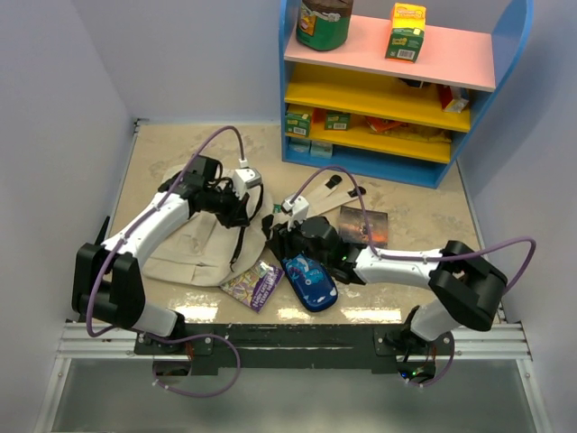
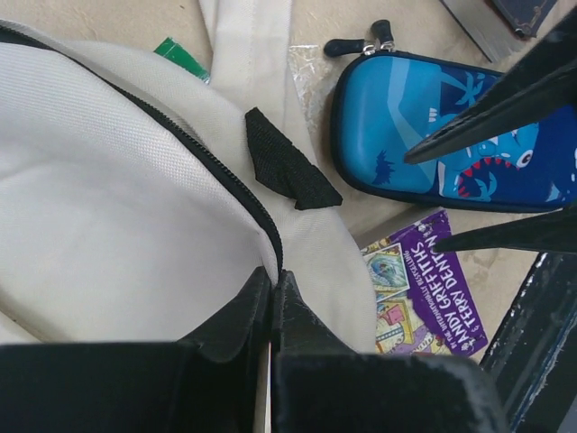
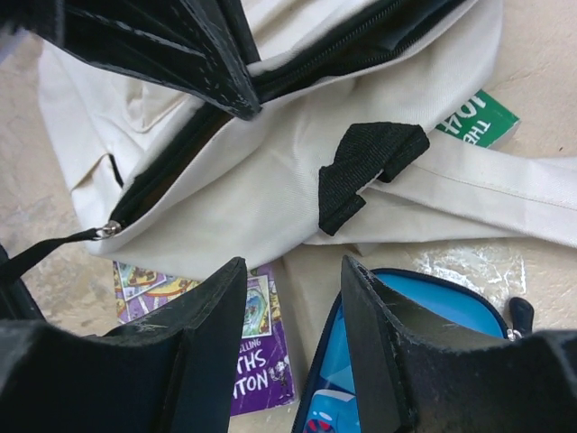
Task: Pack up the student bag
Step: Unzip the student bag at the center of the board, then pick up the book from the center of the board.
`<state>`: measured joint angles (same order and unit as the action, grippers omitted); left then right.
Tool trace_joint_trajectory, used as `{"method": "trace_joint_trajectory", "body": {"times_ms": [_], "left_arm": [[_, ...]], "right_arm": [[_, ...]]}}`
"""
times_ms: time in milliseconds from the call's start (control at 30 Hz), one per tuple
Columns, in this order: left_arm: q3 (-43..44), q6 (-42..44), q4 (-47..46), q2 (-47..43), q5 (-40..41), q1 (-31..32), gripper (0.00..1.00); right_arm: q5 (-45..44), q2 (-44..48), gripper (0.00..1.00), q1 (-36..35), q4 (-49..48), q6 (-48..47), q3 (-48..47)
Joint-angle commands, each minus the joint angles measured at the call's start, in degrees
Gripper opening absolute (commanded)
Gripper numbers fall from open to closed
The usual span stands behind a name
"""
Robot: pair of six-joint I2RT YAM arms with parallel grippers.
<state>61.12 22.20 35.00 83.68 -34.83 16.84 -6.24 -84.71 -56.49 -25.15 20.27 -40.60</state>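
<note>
The beige canvas student bag (image 1: 194, 248) lies flat at the left-centre of the table, its zip opening facing right. My left gripper (image 1: 242, 215) is shut on the bag's zip edge (image 2: 273, 281), with beige fabric (image 2: 108, 207) on both sides of the jaws. My right gripper (image 1: 281, 236) is open and empty (image 3: 293, 275), hovering low over the table just right of the bag's opening (image 3: 270, 180). A purple book (image 3: 261, 352) lies by its left finger and the blue pencil case (image 3: 424, 316) by its right finger. The bag's inside is mostly hidden.
The blue shark-print pencil case (image 1: 309, 280) and purple book (image 1: 254, 284) lie near the front edge. A dark book (image 1: 365, 225) lies to the right. A green item (image 3: 478, 122) peeks from under a beige strap (image 3: 487, 185). A coloured shelf (image 1: 388, 81) stands at the back.
</note>
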Motion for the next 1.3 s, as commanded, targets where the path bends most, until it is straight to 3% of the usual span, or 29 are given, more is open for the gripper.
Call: {"method": "trace_joint_trajectory", "body": {"times_ms": [0, 200, 433, 733, 867, 1033, 1100, 1133, 1167, 1200, 1267], "left_arm": [[0.3, 0.7, 2.7, -0.9, -6.4, -1.8, 0.0], [2.3, 1.4, 8.3, -1.0, -13.1, -7.0, 0.0], [3.2, 4.9, 12.9, -2.4, -14.5, -7.6, 0.0], [7.8, 5.7, 13.2, -4.3, -3.9, -7.7, 0.0], [19.0, 6.2, 14.0, -2.3, -3.9, -8.2, 0.0], [24.2, 7.1, 13.2, -1.2, -4.2, -8.4, 0.0], [21.0, 8.0, 13.4, -1.5, -6.2, -8.4, 0.0], [19.6, 8.3, 13.4, -2.0, -7.0, -8.4, 0.0], [16.8, 8.9, 13.2, -2.4, -7.4, -8.2, 0.0], [15.5, 9.3, 13.0, -2.7, -7.8, -8.2, 0.0], [12.5, 10.8, 12.5, -4.2, -7.9, -8.3, 0.0]], "right_arm": [[0.3, -2.1, 0.49, 0.2, -1.6, -1.7, -4.1], [0.0, -6.6, 0.48, 0.3, -1.6, -3.8, -8.4], [0.7, -12.0, 0.47, 0.4, -3.4, -5.0, -12.7], [3.3, -15.7, 0.39, -0.2, -6.5, -2.4, -8.6], [2.5, -15.8, 0.38, -0.6, -3.3, -2.8, -9.8], [-8.8, -7.9, 0.44, 0.8, 8.8, 0.5, -13.6], [-19.0, -6.3, 0.34, 2.2, 21.1, 6.3, -16.8], [-21.3, -6.5, 0.21, 2.5, 25.4, 10.5, -20.4], [-23.0, -7.4, 0.17, 3.0, 30.5, 11.8, -22.0], [-27.4, -8.1, 0.13, 3.2, 39.1, 13.3, -23.5], [-31.7, -8.5, 0.13, 3.3, 45.4, 17.6, -25.8]]}}
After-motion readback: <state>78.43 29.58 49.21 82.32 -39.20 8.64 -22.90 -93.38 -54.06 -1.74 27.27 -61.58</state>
